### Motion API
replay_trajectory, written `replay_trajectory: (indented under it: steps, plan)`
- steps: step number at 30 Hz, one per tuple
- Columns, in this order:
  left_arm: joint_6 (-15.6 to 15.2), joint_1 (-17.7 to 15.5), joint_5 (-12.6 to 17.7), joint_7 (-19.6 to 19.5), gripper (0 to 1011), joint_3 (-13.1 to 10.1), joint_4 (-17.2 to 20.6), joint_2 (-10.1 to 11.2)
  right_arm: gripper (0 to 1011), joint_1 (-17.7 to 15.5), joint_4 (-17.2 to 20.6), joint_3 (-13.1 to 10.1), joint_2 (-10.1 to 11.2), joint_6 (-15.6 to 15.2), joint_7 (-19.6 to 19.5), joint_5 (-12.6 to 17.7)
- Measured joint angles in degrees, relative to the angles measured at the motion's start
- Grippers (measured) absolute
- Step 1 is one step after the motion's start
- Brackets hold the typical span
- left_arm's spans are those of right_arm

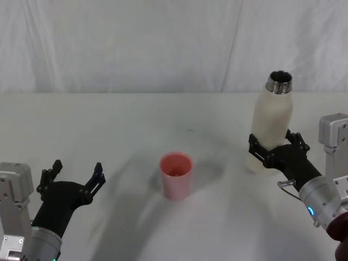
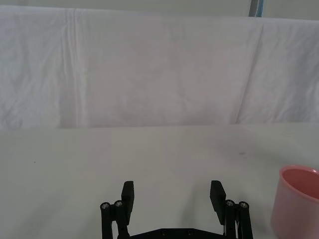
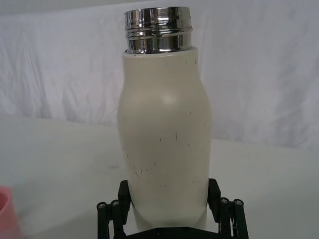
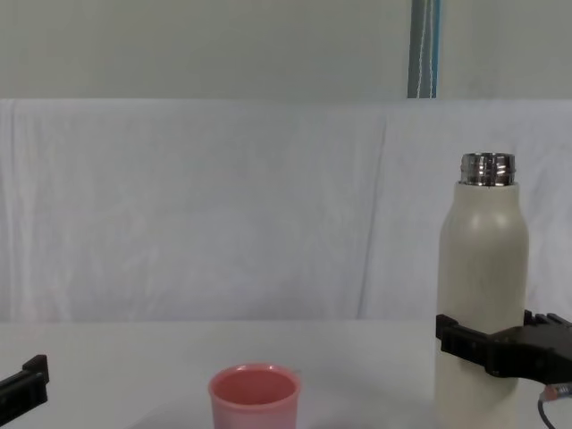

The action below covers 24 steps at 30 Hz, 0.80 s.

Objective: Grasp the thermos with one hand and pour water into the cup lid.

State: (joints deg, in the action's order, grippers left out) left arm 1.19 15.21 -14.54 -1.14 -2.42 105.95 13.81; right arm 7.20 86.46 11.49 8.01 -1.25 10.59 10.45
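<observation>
1. On the right of the white table [image 1: 136,114]: cream-white thermos [image 1: 271,126], upright, uncapped, shiny threaded steel neck at the top, faint scuffs and specks on its matte body.
2. Clamped around the thermos's lower body: right gripper [image 1: 275,147], one black finger on each side, pressed against the wall.
3. Near the table's middle, well apart from the thermos on its left: small pink cup lid [image 1: 176,174], upright, mouth up, slightly tapered, rounded rim.
4. Low at the front left, just above the table: left gripper [image 1: 76,174], fingers spread wide, nothing between them, cup lid off to its right.
5. Cut off in the chest view: base of the thermos and lower half of the cup lid, both below the frame edge; only one fingertip of the left gripper visible at the lower left corner.
6. Hard to make out: contents of the cup lid and of the thermos.
7. Behind the table: creased white cloth backdrop [image 4: 223,206] along the far edge, plain wall above it, thin vertical pole [image 4: 424,49] at the upper right.
</observation>
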Motion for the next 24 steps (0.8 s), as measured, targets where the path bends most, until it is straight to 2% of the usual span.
replay_trajectory:
  steps: [24]
  plan:
    - [0.0, 0.0, 0.0, 0.0, 1001, 0.0, 0.0, 0.0, 950, 1.18, -2.96, 1.12, -0.8, 1.52, 0.69, -0.35]
